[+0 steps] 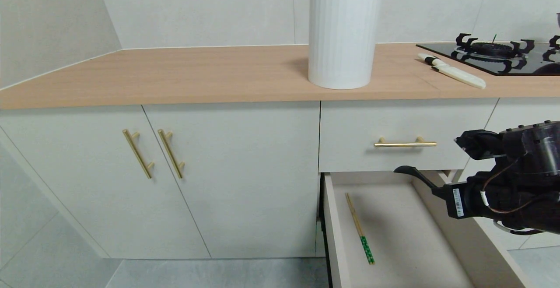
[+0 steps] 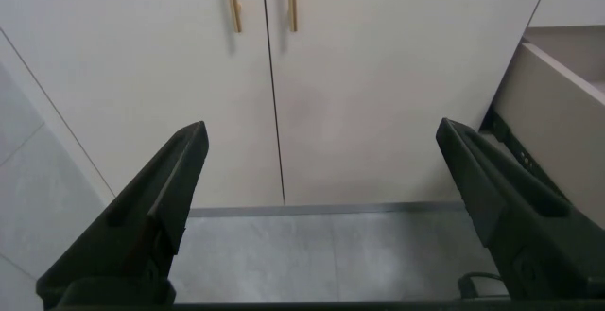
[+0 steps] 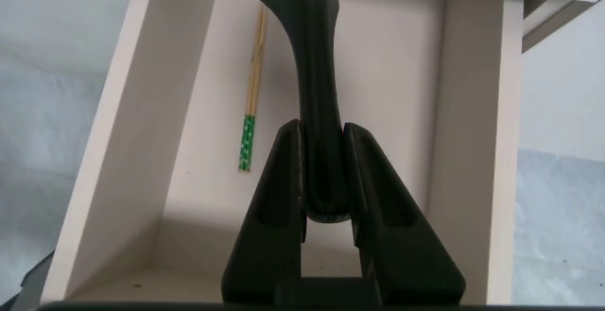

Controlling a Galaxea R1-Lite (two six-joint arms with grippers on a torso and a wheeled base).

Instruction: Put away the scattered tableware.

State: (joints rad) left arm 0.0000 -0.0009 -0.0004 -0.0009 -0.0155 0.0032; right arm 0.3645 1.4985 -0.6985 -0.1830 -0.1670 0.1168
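Right gripper (image 3: pixel 323 150): fingers pinched on the shaft of a black utensil (image 3: pixel 308 56), the rounded far end projecting over the open drawer (image 1: pixel 332 218); I cannot tell if that end is a spoon bowl. Judged light, stiff and smooth plastic, so it may swivel in a narrow pinch; a hold mid-shaft, as here, looks best. Pair of chopsticks (image 1: pixel 359 229), green-tipped, lies flat on the drawer floor near its left wall, apart from the utensil. Left gripper (image 2: pixel 321 136): fingers spread wide, nothing between them, facing the cabinet doors (image 2: pixel 378 94). Farther off, on the countertop (image 1: pixel 197 73): a white-bladed knife (image 1: pixel 453 71) just beside the gas hob (image 1: pixel 494 54), not put away; take it by the handle, as the blade is probably brittle. A ribbed white canister (image 1: pixel 343 34) stands upright.
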